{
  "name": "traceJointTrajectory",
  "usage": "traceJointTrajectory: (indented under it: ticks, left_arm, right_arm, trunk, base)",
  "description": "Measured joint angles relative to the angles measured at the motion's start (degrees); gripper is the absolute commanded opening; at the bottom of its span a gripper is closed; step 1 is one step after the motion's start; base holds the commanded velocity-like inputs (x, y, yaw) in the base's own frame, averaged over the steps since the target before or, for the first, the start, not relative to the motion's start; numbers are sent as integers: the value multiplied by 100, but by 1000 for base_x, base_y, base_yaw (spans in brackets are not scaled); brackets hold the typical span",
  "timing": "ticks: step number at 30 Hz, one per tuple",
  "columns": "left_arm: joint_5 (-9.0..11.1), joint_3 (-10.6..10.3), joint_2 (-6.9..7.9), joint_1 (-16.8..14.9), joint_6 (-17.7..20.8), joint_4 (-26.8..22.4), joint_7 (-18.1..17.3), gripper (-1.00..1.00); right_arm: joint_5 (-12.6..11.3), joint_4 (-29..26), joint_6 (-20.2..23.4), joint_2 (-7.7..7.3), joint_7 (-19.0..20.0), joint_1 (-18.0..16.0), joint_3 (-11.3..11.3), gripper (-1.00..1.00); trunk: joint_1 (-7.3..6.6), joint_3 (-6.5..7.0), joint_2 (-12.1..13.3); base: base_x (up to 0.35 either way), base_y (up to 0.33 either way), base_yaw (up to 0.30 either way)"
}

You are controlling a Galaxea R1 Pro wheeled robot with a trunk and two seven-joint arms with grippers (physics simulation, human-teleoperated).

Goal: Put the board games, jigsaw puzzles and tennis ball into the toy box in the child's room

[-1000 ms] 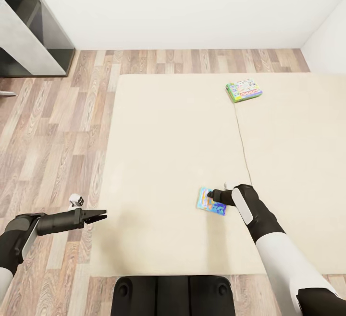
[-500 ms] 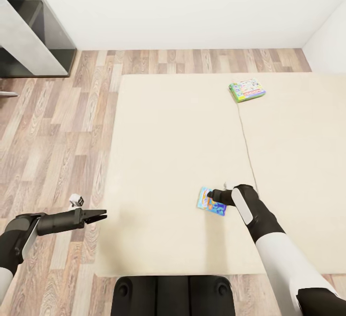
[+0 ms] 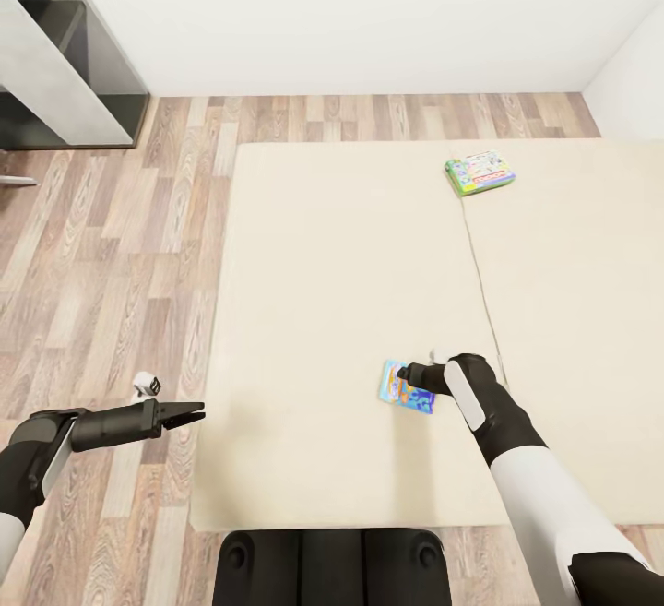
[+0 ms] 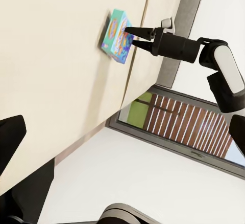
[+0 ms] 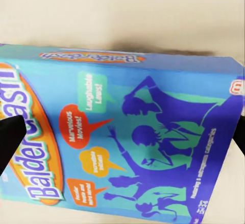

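The blue board game with white lettering hangs just above the beige bed, with my right gripper open at its printed face. The right wrist view looks onto its printed face, with dark fingertips at both sides. From the left wrist view the same box sits at the tips of the right gripper's two fingers. A white-green board game with a red band lies flat far back on the bed. My left gripper hovers open over the floor, left of the bed.
A dark grey shelf unit stands at the back left against the white wall. Wooden floor runs along the bed's left side and behind it. My dark base is at the bed's near edge.
The whole view has shifted, so the bed and the white-green game sit further right in the picture. The blue game has stayed with my right gripper. Both arms keep their pose.
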Motion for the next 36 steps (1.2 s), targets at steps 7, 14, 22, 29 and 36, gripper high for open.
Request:
traceJointTrajectory:
  ticks: [7,14,22,29,36]
  left_arm:
    - [1,-1,1,0,-1,0,0,100]
    - [1,-1,0,0,-1,1,0,100]
    - [1,0,0,0,-1,0,0,100]
    - [1,1,0,0,-1,1,0,100]
    - [1,-1,-4,0,1,1,0,100]
  right_arm:
    - [0,4,0,5,0,0,1,100]
    - [0,1,1,5,0,0,2,100]
    - [0,4,0,5,0,0,2,100]
    - [0,-1,1,5,0,0,2,100]
    - [4,3,1,7,-1,0,2,100]
  trunk:
    - [0,0,0]
    - [0,0,0]
    - [0,0,0]
    - [0,0,0]
    - [0,0,0]
  base:
    - [0,94,0]
    - [0,51,0]
    - [0,77,0]
    - [0,18,0]
    - [0,44,0]
